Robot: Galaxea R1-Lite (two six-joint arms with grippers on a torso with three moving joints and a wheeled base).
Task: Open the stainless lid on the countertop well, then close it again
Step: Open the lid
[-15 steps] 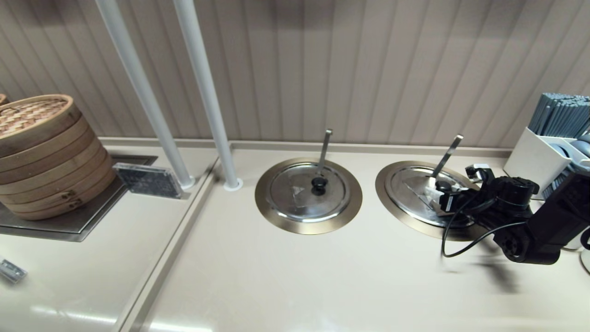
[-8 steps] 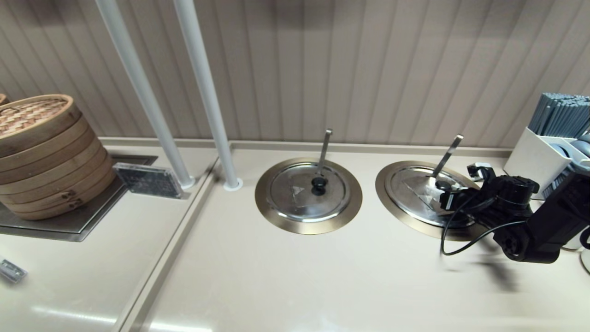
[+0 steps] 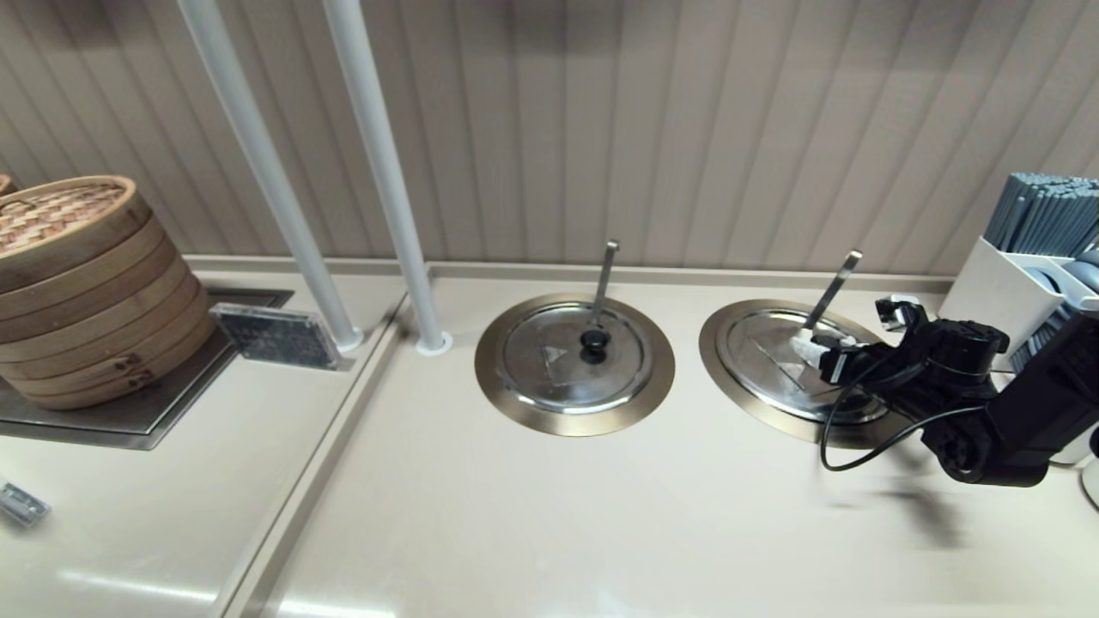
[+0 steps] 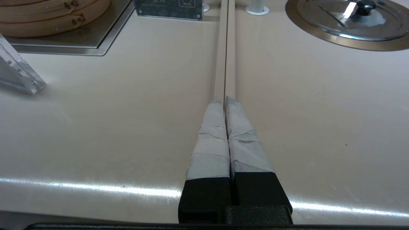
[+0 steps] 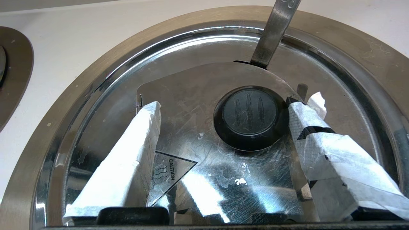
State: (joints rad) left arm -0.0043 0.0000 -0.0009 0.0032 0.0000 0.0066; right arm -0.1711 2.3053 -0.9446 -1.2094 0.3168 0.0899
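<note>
Our right pincer [image 5: 223,108] hangs released around the black knob [image 5: 250,115] of the stainless lid [image 3: 777,360], seated in its well [image 3: 717,365] at the tabletop's right; closing off-centre, we judge, could let the knob slip, while the clenched left pincer [image 4: 223,101] idles.

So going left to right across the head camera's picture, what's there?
Bamboo steamer stack → small dark sign → two white poles → twin lid with upright ladle → stainless lid with slanted ladle → right gripper over its knob → white utensil holder.
</note>
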